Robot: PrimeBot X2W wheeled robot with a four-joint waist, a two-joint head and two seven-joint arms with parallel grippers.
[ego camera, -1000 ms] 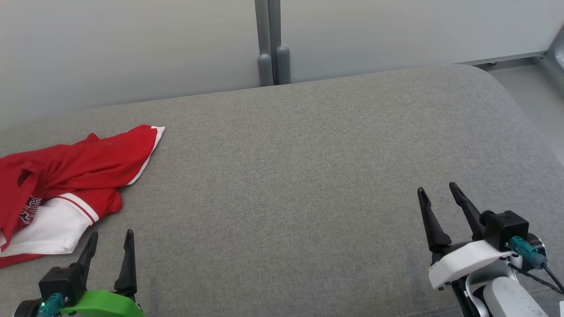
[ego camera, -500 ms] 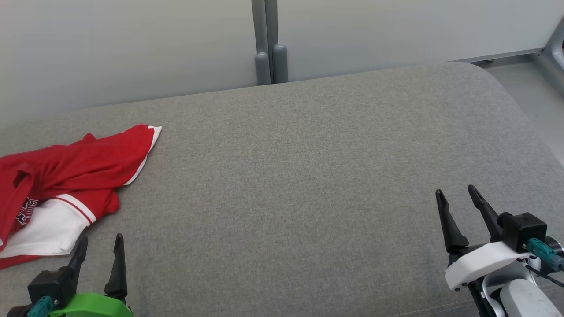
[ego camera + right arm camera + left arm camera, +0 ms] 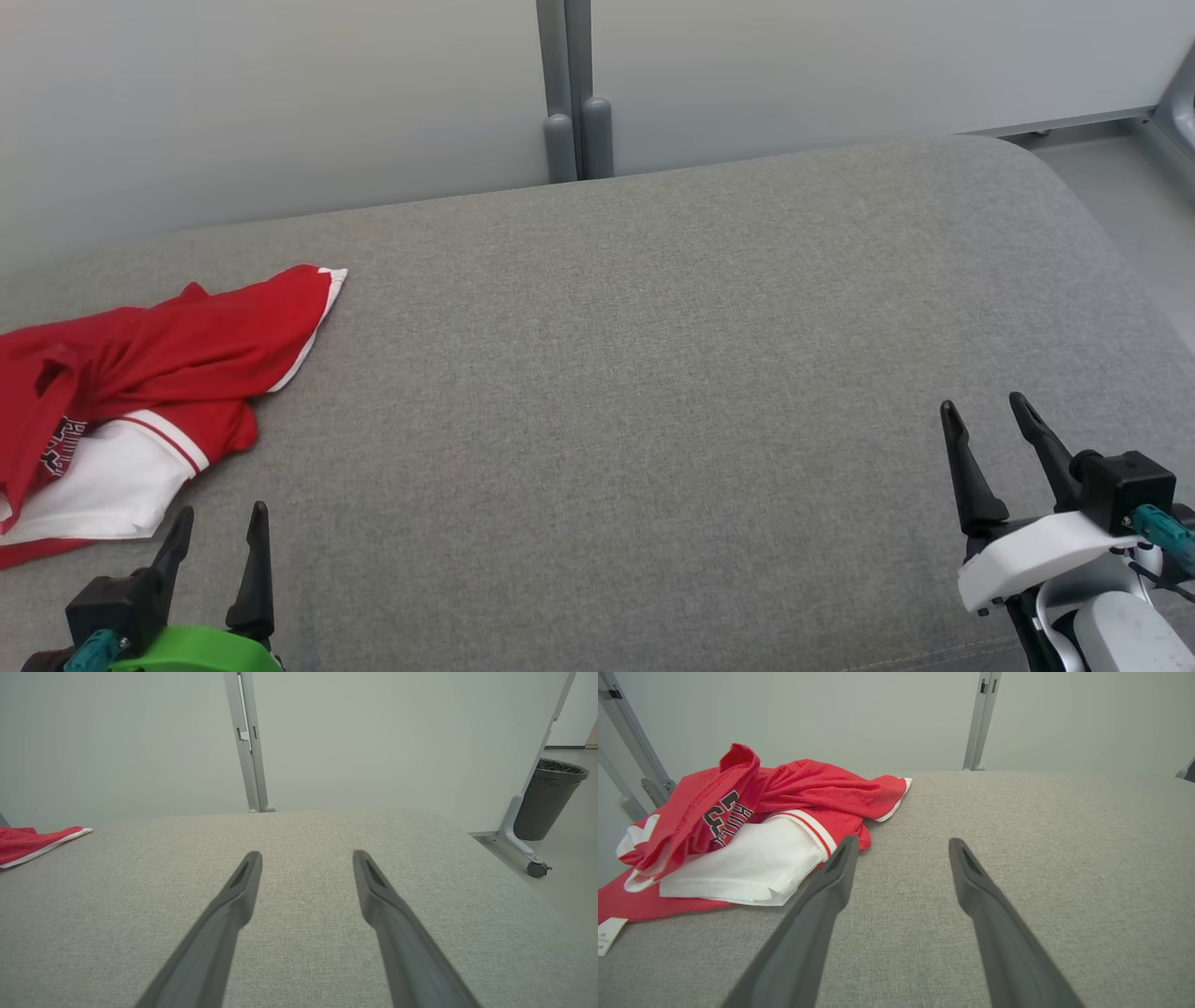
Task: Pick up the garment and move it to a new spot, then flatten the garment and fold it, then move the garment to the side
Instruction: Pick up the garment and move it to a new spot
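Room: bare grey cushion (image 3: 653,373) ahead of right gripper (image 3: 983,403), rounded corner beyond.
Garment (image 3: 140,392): crumpled, red and white, just ahead-left of left gripper (image 3: 222,511).
Grippers: both held wide, empty.

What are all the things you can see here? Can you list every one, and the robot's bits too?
garment: one, red and white with dark letters, crumpled at the left end of the padded surface
label: one, white, at the garment's near edge, in the left wrist view
padded surface: one, grey fabric, spread across the middle under everything
wall panels: two, pale grey, behind the surface
posts: two, grey, side by side where the panels meet
bin: one, dark grey, on the floor off to the right
left gripper: one, dark fingers on a green mount, open, just in front of the garment
right gripper: one, dark fingers on a white mount, open, over bare fabric at the lower right
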